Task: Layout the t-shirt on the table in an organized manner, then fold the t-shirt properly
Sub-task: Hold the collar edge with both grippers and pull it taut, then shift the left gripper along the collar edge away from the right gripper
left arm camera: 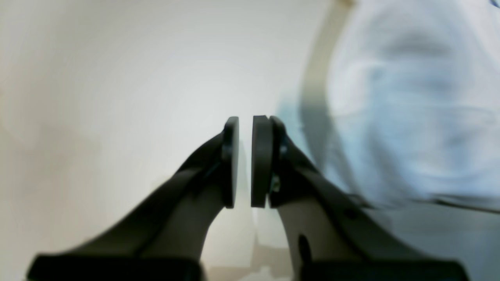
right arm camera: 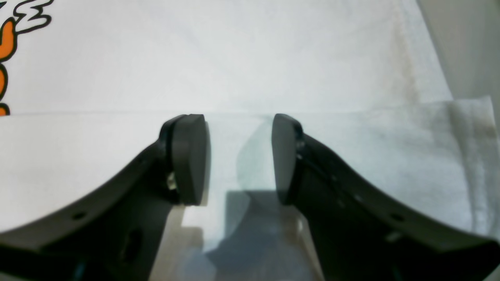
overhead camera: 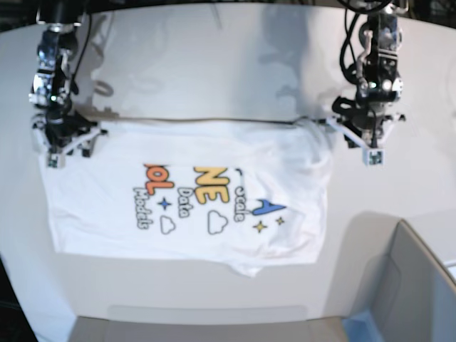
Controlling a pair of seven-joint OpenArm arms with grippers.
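The t-shirt (overhead camera: pixel 192 192) lies print-up on the white desk (overhead camera: pixel 214 64), its far edge a straight fold between the 2 arms. The right claw (right arm camera: pixel 238 156) stands open over that fold near one end, nothing between its pads. The left claw (left arm camera: pixel 242 162) sits just off the other end over bare desk, nearly closed with a thin gap and empty. The near hem looks uneven, with 1 corner drooping; folding now would likely lock in that skew.
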